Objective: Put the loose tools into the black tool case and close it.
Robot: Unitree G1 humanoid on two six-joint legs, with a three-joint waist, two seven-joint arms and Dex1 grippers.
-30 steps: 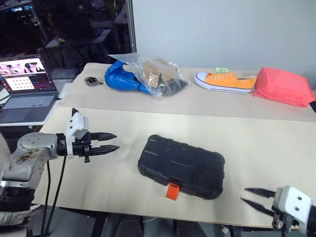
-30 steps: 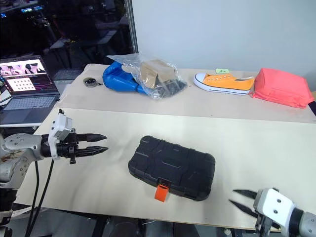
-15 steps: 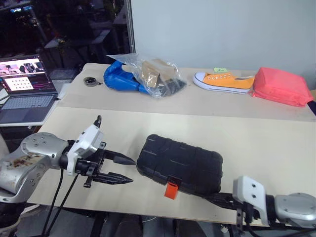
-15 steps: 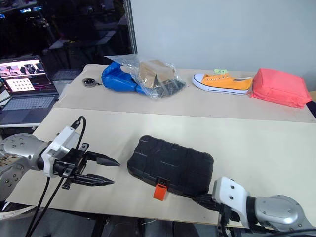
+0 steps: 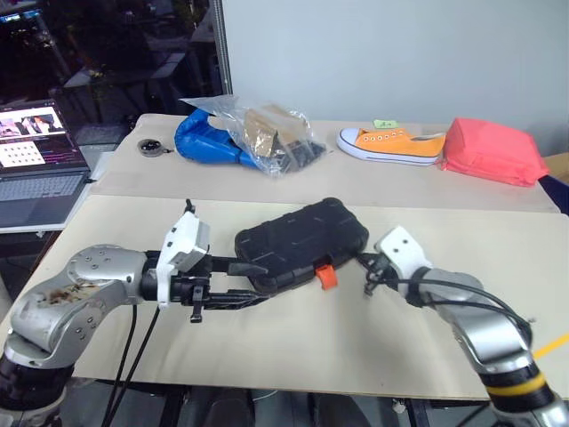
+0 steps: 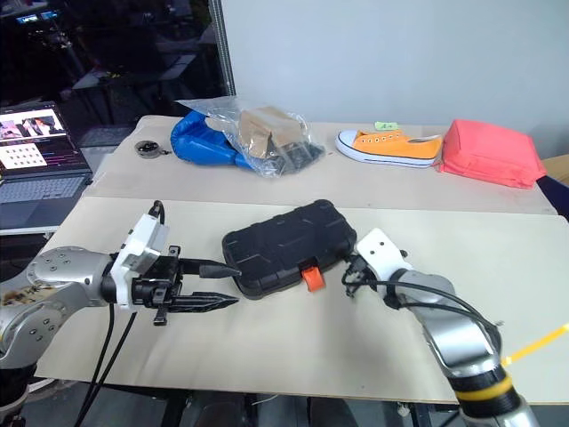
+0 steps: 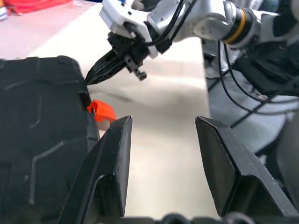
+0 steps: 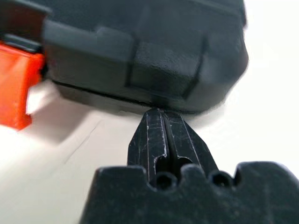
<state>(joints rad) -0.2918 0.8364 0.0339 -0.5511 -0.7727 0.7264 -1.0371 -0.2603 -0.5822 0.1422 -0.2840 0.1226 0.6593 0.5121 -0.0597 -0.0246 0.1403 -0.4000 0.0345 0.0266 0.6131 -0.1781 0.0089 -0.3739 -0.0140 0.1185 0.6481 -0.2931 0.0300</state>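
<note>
Black moulded tool case (image 5: 300,244) is lying shut in the centre of the frame on the pale wooden bench (image 5: 293,329), its orange latch (image 5: 326,276) facing the lower edge; the left hand (image 5: 253,283) is reaching in from the lower left with its two fingers spread, both fingertips held in the air by the case's left end, not touching it; the right hand (image 6: 348,270) is coming in from the lower right with its fingers pressed together, the tips touching the case's right end near the latch, pinching nothing; a clear plastic bag (image 5: 267,133) and a blue boxing glove are sitting at the upper left, an orange shoe (image 5: 391,144) and a red pouch (image 5: 493,151) at the upper right; a laptop (image 5: 37,160) is standing open at the far left.
</note>
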